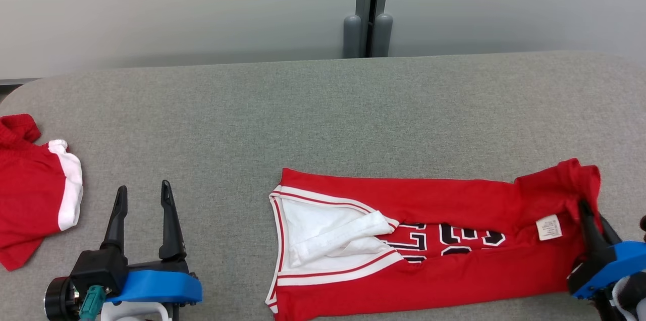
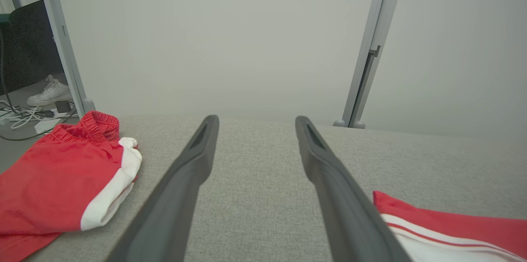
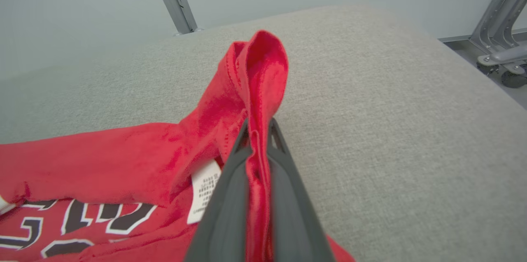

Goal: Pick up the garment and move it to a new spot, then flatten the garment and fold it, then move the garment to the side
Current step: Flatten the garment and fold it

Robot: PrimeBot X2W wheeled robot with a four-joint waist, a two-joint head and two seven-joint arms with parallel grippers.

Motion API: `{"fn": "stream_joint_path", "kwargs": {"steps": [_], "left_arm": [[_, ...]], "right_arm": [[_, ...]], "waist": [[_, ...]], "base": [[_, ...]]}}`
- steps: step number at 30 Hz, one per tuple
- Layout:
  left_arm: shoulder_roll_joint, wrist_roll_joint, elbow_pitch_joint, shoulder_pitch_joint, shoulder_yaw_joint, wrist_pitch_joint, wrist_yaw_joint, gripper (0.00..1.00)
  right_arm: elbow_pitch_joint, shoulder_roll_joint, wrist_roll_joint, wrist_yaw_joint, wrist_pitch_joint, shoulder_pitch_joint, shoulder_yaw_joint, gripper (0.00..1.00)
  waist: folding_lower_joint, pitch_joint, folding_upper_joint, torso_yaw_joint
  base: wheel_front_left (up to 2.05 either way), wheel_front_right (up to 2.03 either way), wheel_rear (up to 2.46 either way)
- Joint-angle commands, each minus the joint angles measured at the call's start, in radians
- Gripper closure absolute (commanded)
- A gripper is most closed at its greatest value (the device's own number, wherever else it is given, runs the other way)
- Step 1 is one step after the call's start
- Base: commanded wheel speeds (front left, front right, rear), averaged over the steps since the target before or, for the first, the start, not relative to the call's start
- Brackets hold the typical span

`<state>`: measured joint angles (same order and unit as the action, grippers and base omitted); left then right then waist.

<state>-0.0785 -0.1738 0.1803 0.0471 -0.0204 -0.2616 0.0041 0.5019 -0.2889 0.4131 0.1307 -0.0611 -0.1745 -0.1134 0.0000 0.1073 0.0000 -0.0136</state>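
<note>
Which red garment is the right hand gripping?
The lettered jersey, its edge clamped in the right hand; the white-trimmed shorts lie untouched at far left.

Nothing legible: garment (image 1: pixel 469 200) lettering (image 1: pixel 467 236) black-white, half hidden by fold at centre; care tag (image 1: pixel 549 227) print too small.

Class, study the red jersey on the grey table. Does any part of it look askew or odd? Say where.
Yes. The jersey mostly lies flat, but its right end is bunched and raised, pinched in the shut right gripper. A white label shows beside it, so that end looks turned over.
</note>
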Motion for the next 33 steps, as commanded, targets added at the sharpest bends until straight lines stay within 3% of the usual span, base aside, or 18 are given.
{"fn": "stream_joint_path", "kwargs": {"steps": [1, 8, 15, 23, 33], "left_arm": [[0.003, 0.007, 0.0, -0.004, 0.004, -0.005, -0.006, 0.0], [0.014, 0.022, 0.007, -0.004, 0.015, -0.005, -0.02, 0.0], [0.022, 0.032, 0.017, 0.01, 0.01, -0.005, -0.031, 0.0], [0.027, 0.038, 0.022, 0.024, 0.0, -0.005, -0.036, 0.0], [0.028, 0.029, 0.042, 0.075, -0.047, -0.005, -0.047, 0.0]], "right_arm": [[-0.022, 0.014, -0.006, 0.0, 0.006, 0.018, 0.01, 1.0], [-0.169, 0.118, -0.011, 0.0, 0.046, 0.058, 0.097, 1.0], [-0.231, 0.195, -0.01, 0.0, 0.07, 0.035, 0.223, 1.0], [-0.215, 0.236, 0.016, 0.0, 0.064, -0.031, 0.389, 1.0], [-0.165, 0.238, 0.13, 0.0, 0.009, -0.169, 0.597, 1.0]], "waist": [[0.0, -0.002, 0.0, -0.001], [0.0, -0.002, 0.0, 0.003], [0.0, 0.004, 0.0, 0.02], [0.0, 0.017, 0.0, 0.047], [0.0, 0.058, 0.0, 0.109]], "base": [[0.0, 0.0, 0.0], [0.0, 0.0, 0.0], [0.0, 0.0, 0.0], [0.0, 0.0, 0.0], [0.0, 0.0, 0.0]]}}
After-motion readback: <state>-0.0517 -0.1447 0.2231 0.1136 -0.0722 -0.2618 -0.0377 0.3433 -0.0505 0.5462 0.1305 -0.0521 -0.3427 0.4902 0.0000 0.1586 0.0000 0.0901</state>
